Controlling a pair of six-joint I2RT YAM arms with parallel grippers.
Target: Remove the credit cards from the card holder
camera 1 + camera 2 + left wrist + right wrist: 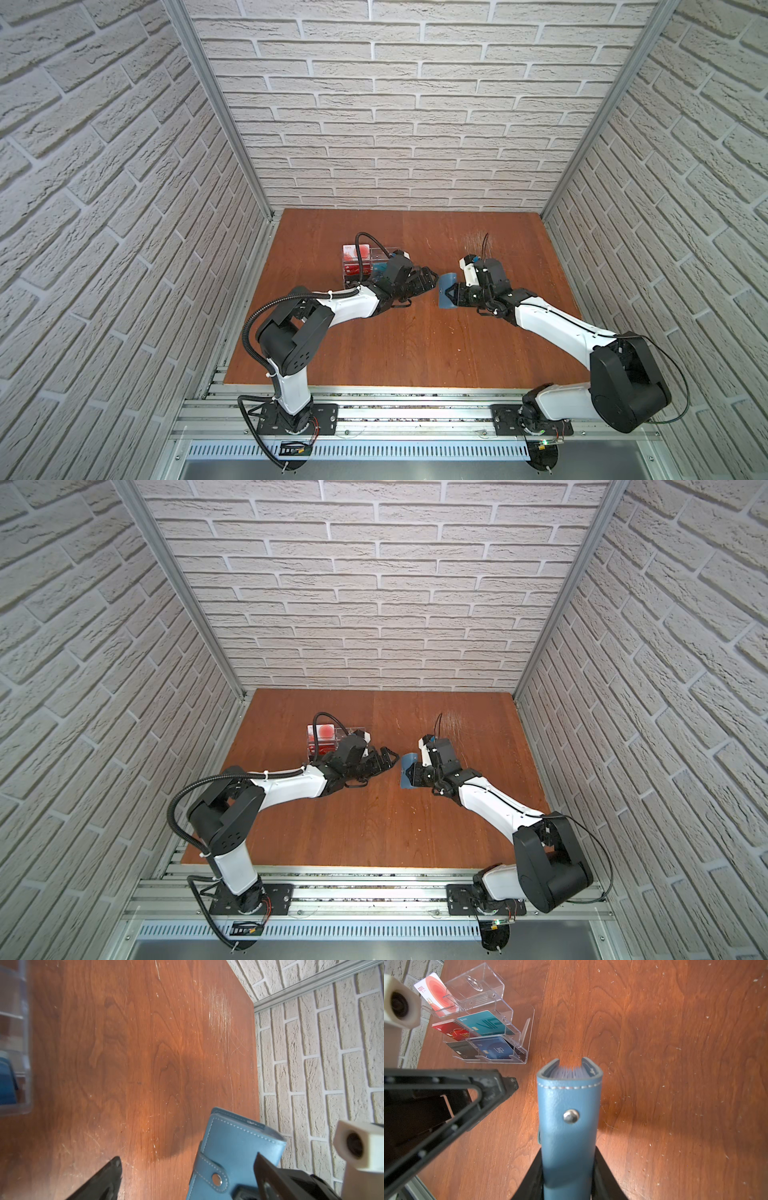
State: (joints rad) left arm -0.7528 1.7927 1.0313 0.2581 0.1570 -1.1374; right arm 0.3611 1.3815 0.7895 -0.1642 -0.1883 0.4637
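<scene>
Card holder (566, 1142) pinched in the right gripper (568, 1176), snap strap (214, 1180) fastened.

From where I stand, the right jaws are closed on the blue case's two covers near one end. They hold it out over the middle of the table (675, 1064), clear of the wood to judge by its shadow. The left gripper (430, 277) waits just beside it, spread wide and empty. The case looks light, soft-skinned and a little springy, so a flat squeeze on the covers should hold. The strap tab is the place to pluck first. Only pale sleeve edges (571, 1069) show at the open end. Any credit cards inside are hidden, and they would likely be thin and slick, best nipped by an edge. The clear rack (517, 1028) sits well apart.
</scene>
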